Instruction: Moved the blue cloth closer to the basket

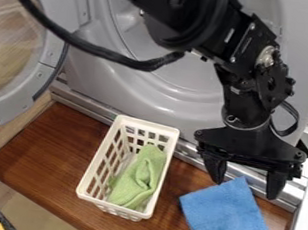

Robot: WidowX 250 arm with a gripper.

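A white basket [149,125], a blue cloth [226,213] and an open gripper [245,180], left to right.
At the far left, a round door [51,59] stands open on a grey machine [178,105]; next, the basket sits on the brown wooden worktop [53,149] with a crumpled green cloth [139,178] inside; just beside it, to the right, the blue cloth lies spread out; the gripper hangs at its upper edge, fingers parted.

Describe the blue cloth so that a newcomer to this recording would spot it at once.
Before the big grey machine lies a brown board. On it, beside the white basket and below the black gripper, is the blue cloth. The other cloth is green and inside the basket.
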